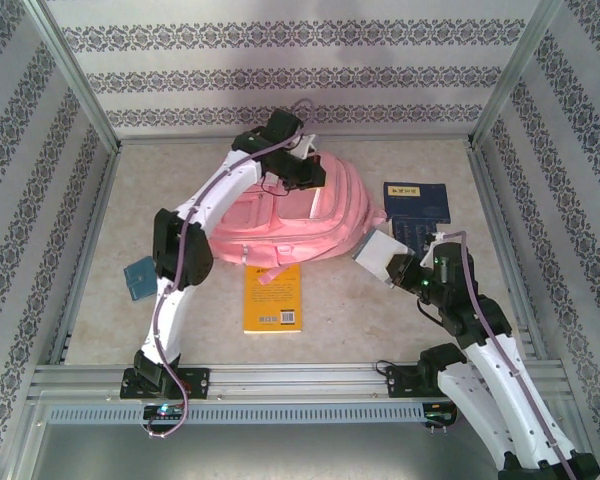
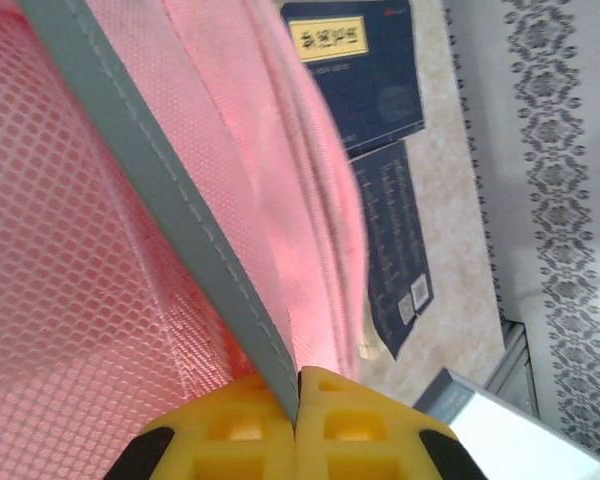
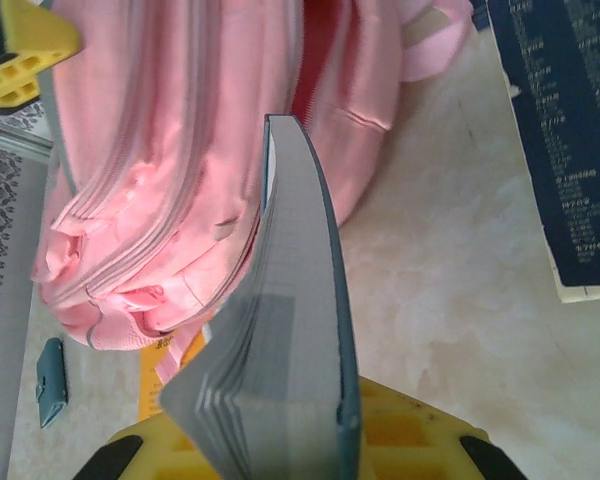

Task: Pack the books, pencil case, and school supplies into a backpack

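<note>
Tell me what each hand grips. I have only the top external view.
Observer: The left hand is shut on a grey trim strip along the backpack edge.
Operator: Now the right.
Observer: The right hand clamps the grey-blue pad by one end, its pages fanning on one side.
Operator: Report where the pad points.
Observer: Its far end points at the backpack, near a red-lined gap. I cannot tell whether it touches.
</note>
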